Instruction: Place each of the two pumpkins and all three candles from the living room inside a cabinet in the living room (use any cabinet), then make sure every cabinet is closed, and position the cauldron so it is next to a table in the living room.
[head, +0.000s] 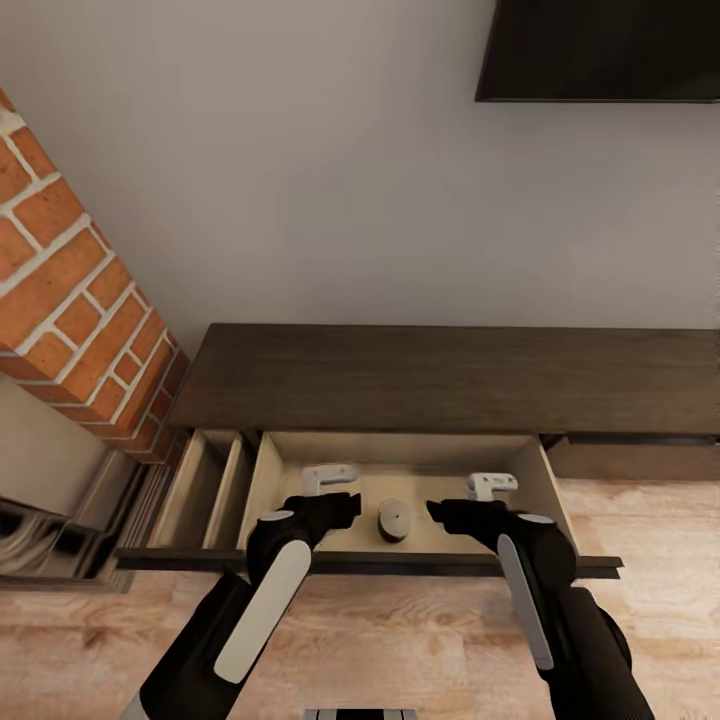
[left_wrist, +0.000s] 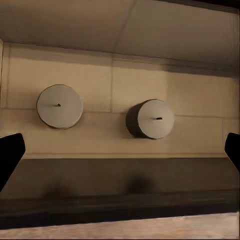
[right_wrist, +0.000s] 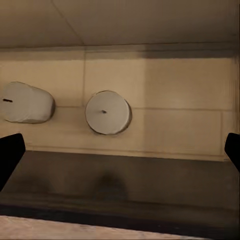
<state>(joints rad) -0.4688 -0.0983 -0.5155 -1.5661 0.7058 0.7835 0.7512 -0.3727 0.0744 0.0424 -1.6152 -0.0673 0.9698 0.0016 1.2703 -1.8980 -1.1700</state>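
Cabinet (head: 440, 378) dark brown, drawer inside pale tan. Candles (left_wrist: 60, 106) (left_wrist: 152, 119) grey-olive. Brick wall (head: 75, 300) left of cabinet: red-orange w/ white mortar. Floor (head: 400, 640) light wood grain.

Long dark-brown wooden cabinet (head: 440, 378): matt grained top, pale smooth wood drawer interior.
Stubby grey-olive candles (left_wrist: 60, 106): matt, waxy-smooth.
Floor (head: 400, 640): light satin wood planks.
Pillar (head: 80, 320): rough brick.

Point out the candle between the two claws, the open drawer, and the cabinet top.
candle (head: 393, 520): head view, its flat top beside the wick.
open drawer (head: 420, 480): head view, bare pale wood floor.
cabinet top (head: 450, 375): head view, middle of the dark-brown surface.
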